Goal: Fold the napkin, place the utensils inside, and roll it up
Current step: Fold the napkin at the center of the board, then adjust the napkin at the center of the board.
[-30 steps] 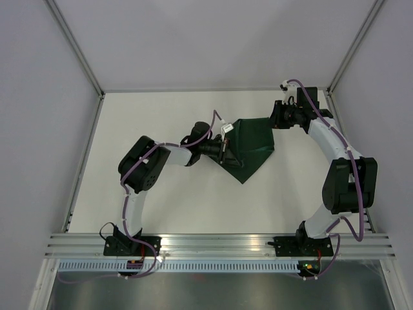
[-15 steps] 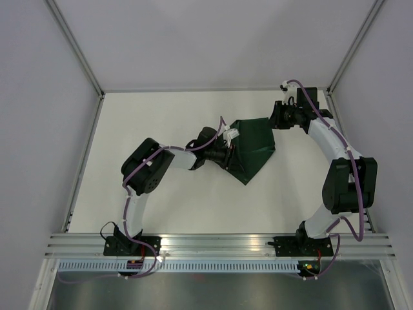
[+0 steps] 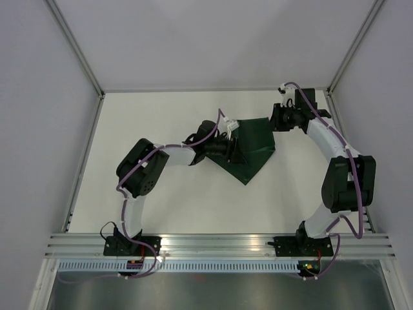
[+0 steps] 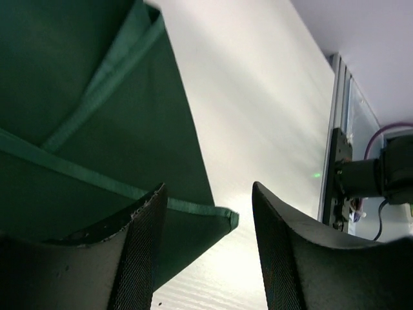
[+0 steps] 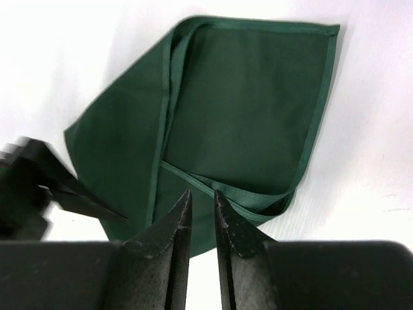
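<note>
Folded napkin (image 3: pixel 251 147) on the surface (image 3: pixel 168 110)
Both empty: left gripper (image 4: pixel 208 187) wide open at its edge, right gripper (image 5: pixel 201 192) barely parted.

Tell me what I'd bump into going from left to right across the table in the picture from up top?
left gripper → napkin → right gripper
</note>
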Controlling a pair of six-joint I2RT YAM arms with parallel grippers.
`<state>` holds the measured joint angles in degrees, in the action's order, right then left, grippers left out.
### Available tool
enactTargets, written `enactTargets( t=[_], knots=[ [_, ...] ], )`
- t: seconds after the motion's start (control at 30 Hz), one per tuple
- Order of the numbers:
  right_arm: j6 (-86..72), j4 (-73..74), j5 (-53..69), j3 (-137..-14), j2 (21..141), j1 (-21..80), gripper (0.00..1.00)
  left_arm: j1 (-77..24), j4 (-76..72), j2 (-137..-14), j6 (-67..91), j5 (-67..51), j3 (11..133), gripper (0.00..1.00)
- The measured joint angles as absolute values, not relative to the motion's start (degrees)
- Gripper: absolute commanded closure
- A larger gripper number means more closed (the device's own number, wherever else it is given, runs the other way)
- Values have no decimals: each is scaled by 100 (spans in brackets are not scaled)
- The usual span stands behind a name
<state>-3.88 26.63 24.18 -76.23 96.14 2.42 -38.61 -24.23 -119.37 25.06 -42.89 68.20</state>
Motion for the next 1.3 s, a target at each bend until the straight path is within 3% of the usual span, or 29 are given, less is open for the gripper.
enactTargets(
  t=[0.13, 0.37, 0.53, 0.77, 1.3],
  knots=[
    [-237, 2788, 2281, -7452, 9684, 242, 75, -3653, -2060, -11500, 2499, -3837, 7205, 41],
    [-128, 2867, 2060, -6716, 9754, 242, 78, -3057, -1181, -11179, 2316, -2139, 7913, 57],
    [-123, 2845, 1885, -6438, 9913, 242, 78, -2722, -456, -11485, 2261, -1225, 8143, 63],
    [-126, 2740, 1658, -6298, 10123, 242, 80, -2650, 123, -11990, 2239, -829, 8167, 73],
    [-165, 2547, 1531, -6901, 10888, 309, 81, -2759, -628, -11732, 2477, -711, 7050, 79]
  ],
)
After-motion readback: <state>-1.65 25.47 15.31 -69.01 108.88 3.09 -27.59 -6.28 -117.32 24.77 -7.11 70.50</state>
